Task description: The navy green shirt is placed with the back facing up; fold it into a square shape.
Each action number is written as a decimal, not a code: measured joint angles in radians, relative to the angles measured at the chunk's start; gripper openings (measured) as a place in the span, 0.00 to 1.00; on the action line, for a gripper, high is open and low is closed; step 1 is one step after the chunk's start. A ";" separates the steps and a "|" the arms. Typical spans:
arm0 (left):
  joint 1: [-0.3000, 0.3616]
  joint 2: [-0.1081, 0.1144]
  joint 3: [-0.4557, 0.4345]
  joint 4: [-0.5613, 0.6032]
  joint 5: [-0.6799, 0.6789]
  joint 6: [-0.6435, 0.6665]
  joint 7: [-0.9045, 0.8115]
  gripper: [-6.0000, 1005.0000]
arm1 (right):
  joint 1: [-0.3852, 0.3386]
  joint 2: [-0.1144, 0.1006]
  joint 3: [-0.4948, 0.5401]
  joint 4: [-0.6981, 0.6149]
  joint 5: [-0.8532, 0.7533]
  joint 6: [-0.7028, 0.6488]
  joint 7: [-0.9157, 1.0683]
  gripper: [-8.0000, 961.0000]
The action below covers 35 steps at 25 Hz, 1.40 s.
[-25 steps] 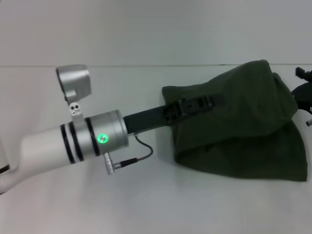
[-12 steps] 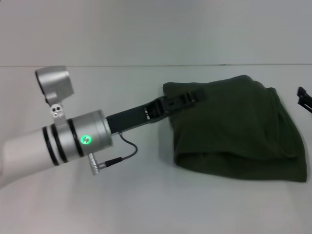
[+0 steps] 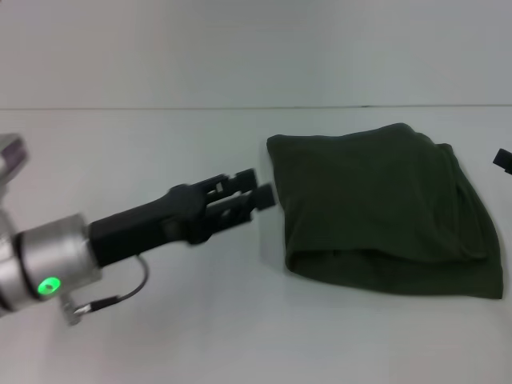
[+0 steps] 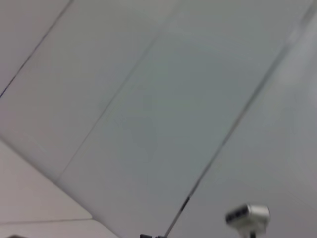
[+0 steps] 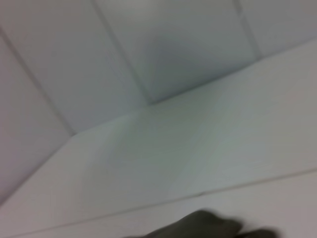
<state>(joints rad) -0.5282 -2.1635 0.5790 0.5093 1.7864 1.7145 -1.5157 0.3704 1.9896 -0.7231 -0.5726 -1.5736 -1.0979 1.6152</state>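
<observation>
**Folded shirt on the table, left gripper well above the table**

At the left of the head view, the left arm reaches in from the lower left corner, pointing up and to the right. The left gripper [image 3: 260, 192] is released: its two black fingers [image 3: 240, 178] are parted with a narrow gap between them and nothing is held. The fingertips are well above the table, left of the shirt in the view; they do not touch the cloth.

The shirt [image 3: 376, 204] lies on the white table [image 3: 160, 136], in the right half of the view. It is folded into a compact, roughly four-sided bundle, dark olive, with only plain cloth showing. Its long axis runs left to right, a little wider than it is deep. The far edge is rounded, the near edge is a thick soft fold that slopes down toward the right. Some layered edges show at the right side.

At the right border of the head view, a small black part of the right gripper [image 3: 502, 159] is visible, apart from the shirt; its state cannot be told.

In the right wrist view, a dark edge of the shirt [image 5: 198, 225] shows at the picture's border.
</observation>
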 joint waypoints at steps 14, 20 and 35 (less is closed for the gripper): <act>0.107 0.008 -0.066 0.164 0.223 0.077 0.293 0.67 | 0.242 -0.124 0.010 -0.114 -0.642 -0.378 0.757 0.92; 0.124 0.016 -0.111 0.209 0.287 0.078 0.332 0.67 | 0.320 -0.119 0.011 -0.163 -0.783 -0.429 0.886 0.92; 0.143 0.011 -0.128 0.212 0.301 0.077 0.369 0.67 | 0.356 -0.100 0.002 -0.118 -0.900 -0.399 0.935 0.92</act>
<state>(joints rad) -0.3857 -2.1522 0.4510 0.7209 2.0879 1.7914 -1.1470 0.7266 1.8896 -0.7214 -0.6905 -2.4735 -1.4965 2.5503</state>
